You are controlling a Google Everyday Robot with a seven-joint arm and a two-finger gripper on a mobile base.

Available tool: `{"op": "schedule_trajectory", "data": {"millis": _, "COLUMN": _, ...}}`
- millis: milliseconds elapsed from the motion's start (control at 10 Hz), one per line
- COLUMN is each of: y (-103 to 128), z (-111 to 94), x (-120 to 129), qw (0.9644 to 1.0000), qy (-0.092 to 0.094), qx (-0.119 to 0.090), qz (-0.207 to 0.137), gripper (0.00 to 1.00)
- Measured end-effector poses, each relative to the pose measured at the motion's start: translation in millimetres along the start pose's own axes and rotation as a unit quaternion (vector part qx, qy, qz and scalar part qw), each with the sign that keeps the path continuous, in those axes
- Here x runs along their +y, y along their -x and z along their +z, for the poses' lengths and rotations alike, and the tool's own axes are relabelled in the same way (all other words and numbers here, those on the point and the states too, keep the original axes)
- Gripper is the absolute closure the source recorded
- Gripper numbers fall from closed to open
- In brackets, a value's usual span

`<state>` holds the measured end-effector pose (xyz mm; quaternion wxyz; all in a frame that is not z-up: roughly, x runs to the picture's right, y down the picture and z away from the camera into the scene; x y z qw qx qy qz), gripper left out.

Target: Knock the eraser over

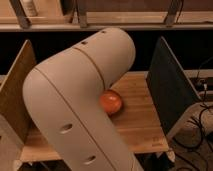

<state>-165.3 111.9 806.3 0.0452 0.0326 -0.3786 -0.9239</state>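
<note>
My big cream-white arm [80, 95] fills the middle of the camera view and blocks most of the wooden table [142, 125]. The eraser is hidden or out of view. The gripper is not in view either; it lies somewhere behind the arm's bulk. An orange bowl [111, 102] peeks out just right of the arm, resting on the table top.
A dark upright panel [167, 87] stands at the table's right end and a wooden panel [17, 90] at its left. A shelf rail [150, 22] runs across the back, with a small white bottle [30, 7] at top left. Cables [202, 120] hang on the right.
</note>
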Motion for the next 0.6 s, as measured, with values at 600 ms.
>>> {"op": "schedule_trajectory", "data": {"millis": 600, "y": 4.8, "z": -2.7, "x": -1.3, "qw": 1.0, "qy": 0.001, "qx": 0.0, "qz": 0.008, "gripper": 1.0}}
